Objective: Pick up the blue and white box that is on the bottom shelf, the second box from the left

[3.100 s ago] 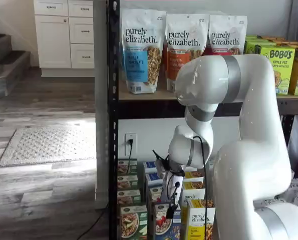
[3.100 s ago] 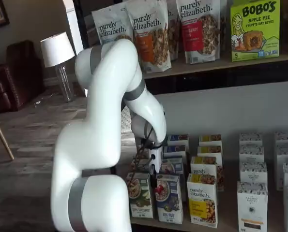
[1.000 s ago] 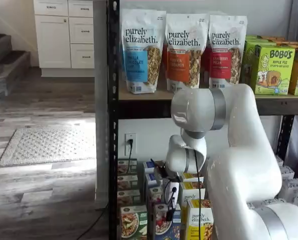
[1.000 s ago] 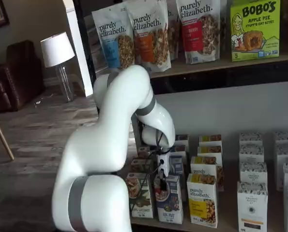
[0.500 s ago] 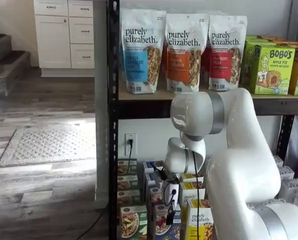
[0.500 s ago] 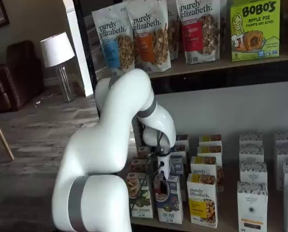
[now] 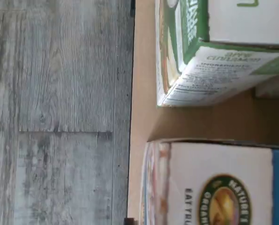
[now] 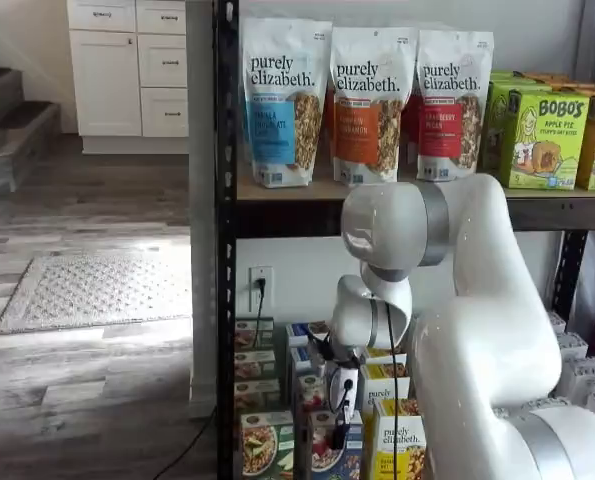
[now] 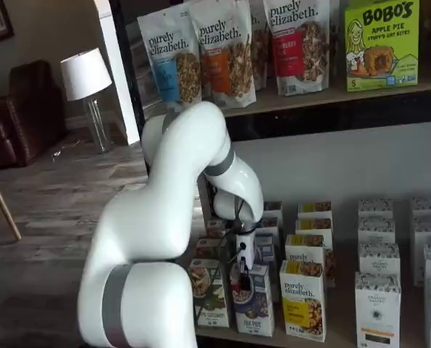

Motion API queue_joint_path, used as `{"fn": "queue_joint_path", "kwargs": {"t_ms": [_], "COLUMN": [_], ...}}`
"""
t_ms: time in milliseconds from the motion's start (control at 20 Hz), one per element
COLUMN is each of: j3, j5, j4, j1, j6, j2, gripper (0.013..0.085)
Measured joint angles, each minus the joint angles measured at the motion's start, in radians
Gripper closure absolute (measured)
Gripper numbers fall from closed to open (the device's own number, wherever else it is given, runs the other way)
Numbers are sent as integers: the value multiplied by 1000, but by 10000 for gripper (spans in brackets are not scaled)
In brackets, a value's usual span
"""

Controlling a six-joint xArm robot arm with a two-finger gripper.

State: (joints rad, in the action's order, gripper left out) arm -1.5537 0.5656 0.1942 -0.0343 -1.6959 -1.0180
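Observation:
The blue and white box [image 9: 253, 308] stands at the front of the bottom shelf [image 9: 336, 335], between a green-fronted carton [image 9: 209, 296] and a yellow carton [image 9: 302, 297]. It also shows in a shelf view [image 8: 325, 457]. My gripper [image 9: 239, 273] hangs straight down at the top of this box in both shelf views [image 8: 336, 436]. Its black fingers show no clear gap, and I cannot tell whether they hold the box. The wrist view looks down on the box's white top [image 7: 209, 187] and the green carton [image 7: 209, 51] on the tan shelf board [image 7: 139, 93].
More rows of like cartons stand behind the front ones [image 9: 309, 217]. White cartons [image 9: 378, 297] fill the shelf's right side. The black rack post [image 8: 225, 250] stands left of the boxes. Granola bags [image 8: 282, 100] sit on the upper tier. Grey wood floor [image 7: 59, 93] lies before the shelf.
The arm has folded lower and brought the gripper down onto the front blue and white box. In the last half second it has barely moved.

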Motion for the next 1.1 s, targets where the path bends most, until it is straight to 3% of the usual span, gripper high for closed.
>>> {"fn": "queue_joint_path", "kwargs": {"t_ms": [200, 300, 450, 550, 1100], "j3": [9, 10, 15, 18, 87], "j5": [0, 5, 8, 9, -32], "j4": [-2, 1, 2, 1, -16], "j1": [0, 1, 1, 0, -10], "j6": [1, -1, -2, -1, 20], "j2": [7, 9, 14, 17, 59], "gripper": [290, 370, 410, 490, 490]}}
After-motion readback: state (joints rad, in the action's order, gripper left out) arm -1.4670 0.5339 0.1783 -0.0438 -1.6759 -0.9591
